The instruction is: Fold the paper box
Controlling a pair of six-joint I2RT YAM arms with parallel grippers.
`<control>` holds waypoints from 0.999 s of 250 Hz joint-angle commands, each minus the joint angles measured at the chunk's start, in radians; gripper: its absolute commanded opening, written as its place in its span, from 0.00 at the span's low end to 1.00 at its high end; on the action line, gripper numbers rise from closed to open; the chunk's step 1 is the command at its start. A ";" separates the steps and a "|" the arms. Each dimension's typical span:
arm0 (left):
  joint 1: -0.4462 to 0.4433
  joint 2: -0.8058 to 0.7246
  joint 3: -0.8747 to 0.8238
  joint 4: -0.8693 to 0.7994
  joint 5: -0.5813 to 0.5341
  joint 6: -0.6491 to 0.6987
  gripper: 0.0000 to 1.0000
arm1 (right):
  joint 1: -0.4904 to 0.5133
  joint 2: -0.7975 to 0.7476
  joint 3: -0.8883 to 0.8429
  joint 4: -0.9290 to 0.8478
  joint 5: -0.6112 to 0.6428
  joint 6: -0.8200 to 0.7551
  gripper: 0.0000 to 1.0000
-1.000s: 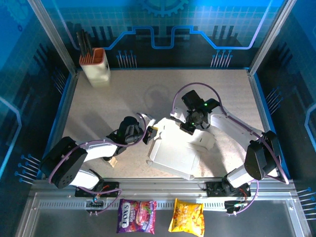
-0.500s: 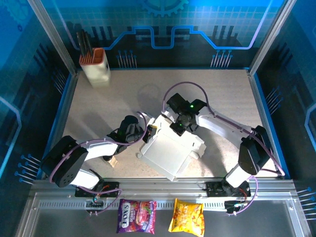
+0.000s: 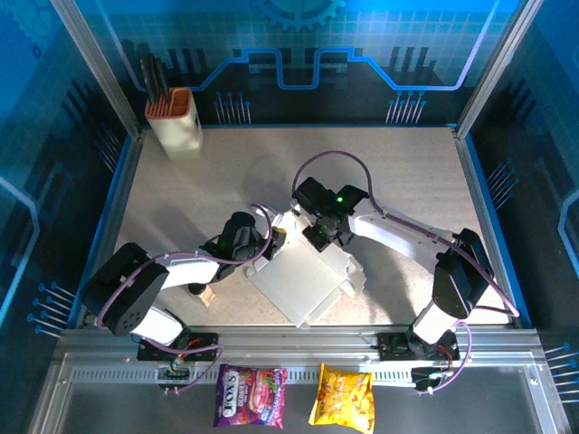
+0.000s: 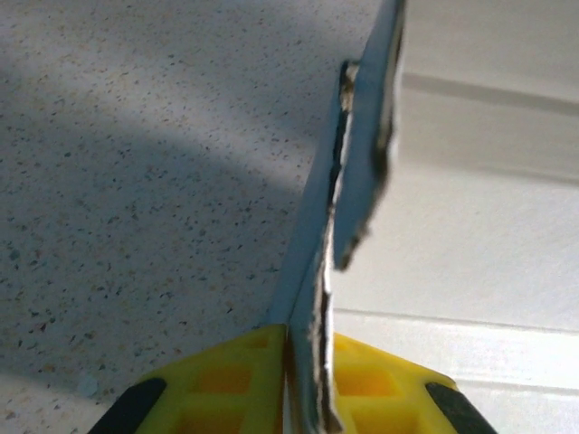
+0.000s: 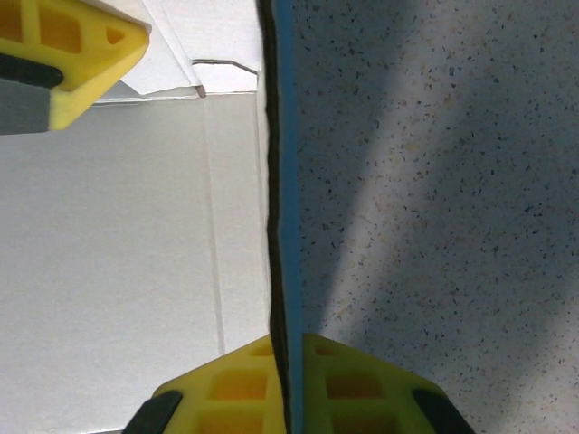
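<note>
The paper box (image 3: 303,282) is a white cardboard sheet with raised walls, lying skewed on the table's front middle. My left gripper (image 3: 272,244) holds its left corner. In the left wrist view the yellow fingers (image 4: 231,380) are shut on an upright double wall (image 4: 357,163), with the box floor (image 4: 461,253) to the right. My right gripper (image 3: 318,237) grips the far wall from above. In the right wrist view the right gripper (image 5: 288,348) pinches a thin upright wall (image 5: 274,181), the box floor (image 5: 109,262) lies to the left, and a yellow finger of the left gripper (image 5: 77,41) shows at the upper left.
A cream holder with an orange top (image 3: 175,122) stands at the back left corner. Two snack bags, purple (image 3: 251,395) and yellow (image 3: 343,395), lie on the front rail. A small tan scrap (image 3: 207,297) lies by the left arm. Speckled table (image 3: 407,181) lies open at the right.
The right gripper has swung a little left with the box's wall, dragging and turning the box towards the left gripper. The left gripper has barely moved.
</note>
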 commanded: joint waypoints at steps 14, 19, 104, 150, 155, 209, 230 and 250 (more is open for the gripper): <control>-0.006 0.034 -0.001 -0.028 -0.006 0.035 0.13 | 0.024 0.004 -0.055 0.049 0.054 0.018 0.00; -0.006 0.038 -0.001 -0.026 -0.003 0.035 0.13 | 0.026 0.004 -0.061 0.053 0.056 0.017 0.00; 0.005 -0.025 -0.040 0.024 0.004 0.024 0.19 | 0.034 0.003 -0.104 0.066 0.062 0.012 0.00; 0.018 -0.122 -0.035 -0.026 0.052 0.014 0.31 | 0.034 0.006 -0.109 0.073 0.043 0.014 0.00; 0.021 -0.134 -0.038 -0.030 0.055 0.012 0.32 | 0.033 0.006 -0.108 0.074 0.042 0.013 0.00; 0.059 -0.258 -0.042 -0.082 0.073 -0.040 0.41 | 0.035 0.002 -0.112 0.075 0.032 0.015 0.00; 0.085 -0.301 -0.024 -0.125 0.079 -0.075 0.44 | 0.035 0.000 -0.111 0.074 0.029 0.015 0.00; 0.109 -0.323 0.015 -0.187 0.082 -0.111 0.49 | 0.035 -0.001 -0.110 0.075 0.028 0.015 0.00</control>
